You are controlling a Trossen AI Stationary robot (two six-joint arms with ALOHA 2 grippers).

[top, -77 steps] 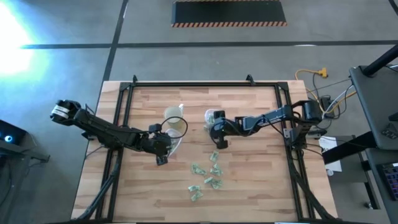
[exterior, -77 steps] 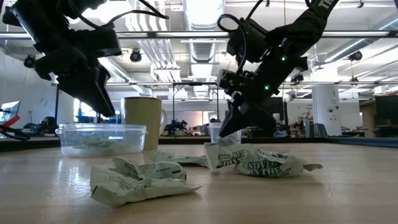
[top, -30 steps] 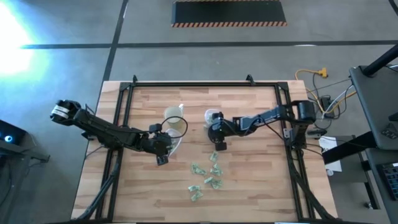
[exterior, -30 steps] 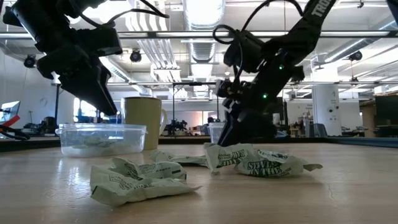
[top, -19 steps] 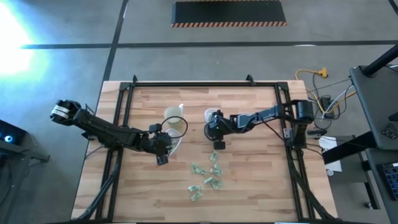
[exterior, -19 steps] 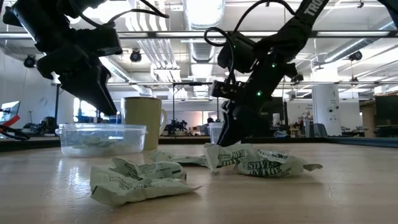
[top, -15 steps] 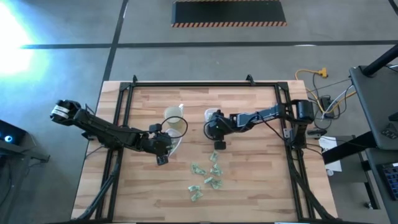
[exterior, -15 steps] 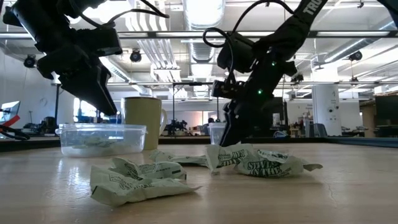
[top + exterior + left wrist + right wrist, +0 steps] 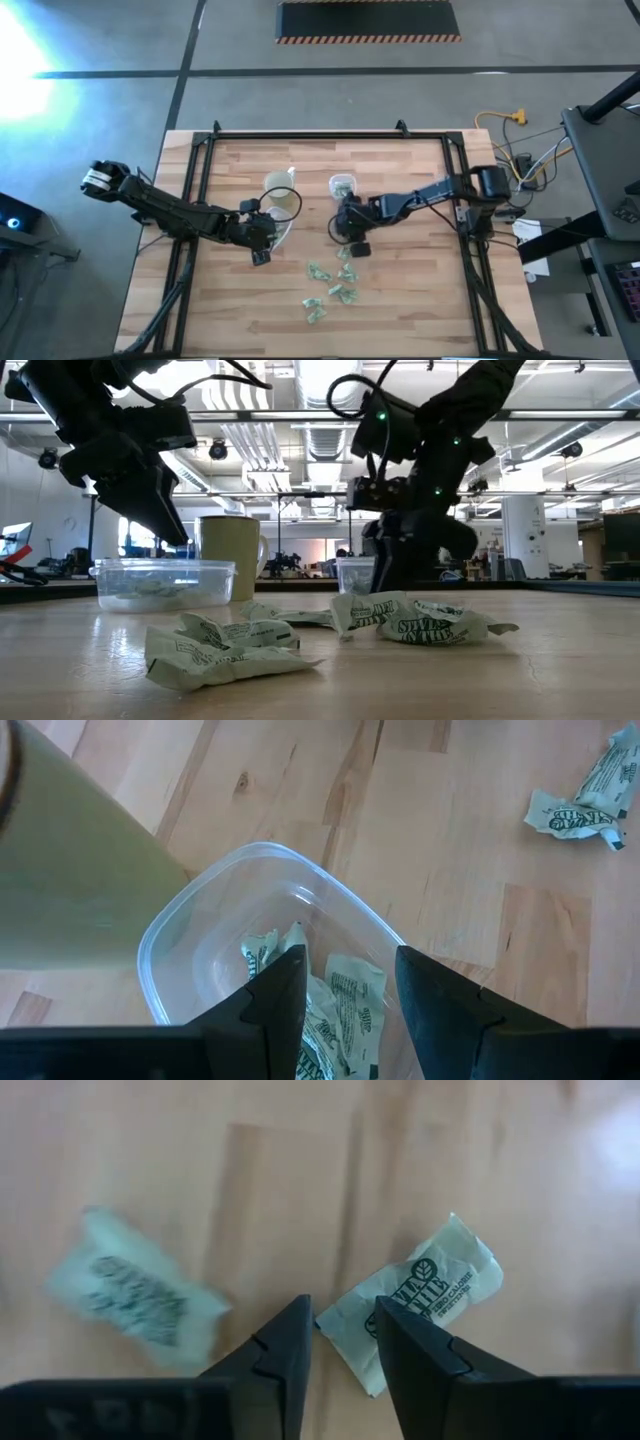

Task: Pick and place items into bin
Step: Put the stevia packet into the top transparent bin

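While the left gripper (image 9: 262, 250) hangs over the clear bin (image 9: 215, 935) by the yellow cup (image 9: 283, 203), fingers a little apart and empty, the right gripper (image 9: 357, 247) is low over the table (image 9: 400, 300). Its fingers (image 9: 282, 1348) are slightly apart, just above one wrapped item (image 9: 425, 1300). More items (image 9: 335, 290) lie nearby, some in the bin.

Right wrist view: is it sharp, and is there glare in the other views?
Right wrist view: one wrapped piece is smeared by motion blur, while the piece beside the right gripper reads sharper. High view: strong glare washes out the upper left corner. Low view: bright ceiling lights leave both arms as dark silhouettes.
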